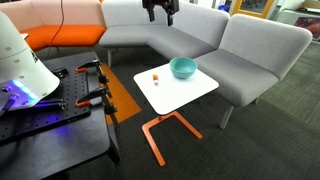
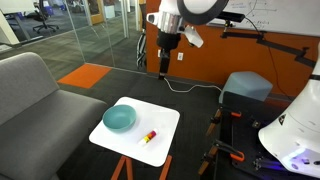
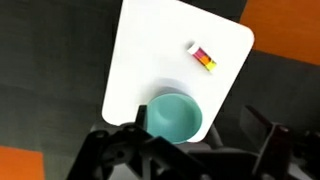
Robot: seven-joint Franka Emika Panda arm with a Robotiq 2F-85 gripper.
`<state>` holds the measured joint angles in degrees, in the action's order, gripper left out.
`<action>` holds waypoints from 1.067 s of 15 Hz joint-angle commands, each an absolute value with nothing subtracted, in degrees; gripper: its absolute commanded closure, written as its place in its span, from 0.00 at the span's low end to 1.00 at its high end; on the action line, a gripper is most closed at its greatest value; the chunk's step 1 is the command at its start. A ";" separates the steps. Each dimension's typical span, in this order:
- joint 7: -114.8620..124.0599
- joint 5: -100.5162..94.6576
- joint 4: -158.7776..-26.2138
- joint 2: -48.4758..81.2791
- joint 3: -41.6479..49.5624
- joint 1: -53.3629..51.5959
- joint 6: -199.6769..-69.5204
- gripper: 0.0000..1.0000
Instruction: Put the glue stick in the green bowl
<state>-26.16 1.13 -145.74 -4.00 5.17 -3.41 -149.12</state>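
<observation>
Two things sit on the white bench

One claw (image 2: 163, 68) hangs high over the bench (image 2: 162, 118), well apart from everything on it. In the wrist view its two fingers (image 3: 108, 150) stand wide apart, and the claw holds nothing. The glue stick (image 3: 204, 58) lies flat on the white top. It is orange-red with a whitish part. It is near the green bowl (image 3: 175, 115) but does not touch it, and it is not inside it. The bowl stands upright close to one edge of the bench. A grey sofa (image 1: 250, 45) stands beside the bench in both exterior views. Orange legs (image 1: 160, 130) hold the bench up.
</observation>
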 commanded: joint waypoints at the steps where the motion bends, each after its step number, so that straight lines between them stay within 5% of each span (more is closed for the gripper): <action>1: -35.59 3.66 -146.31 2.53 2.20 -4.07 -157.50 0.00; 16: -32.95 -15.93 -133.50 35.79 -7.30 -1.26 -167.33 0.00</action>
<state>-34.76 -11.65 -136.42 32.57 -8.29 0.24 -166.12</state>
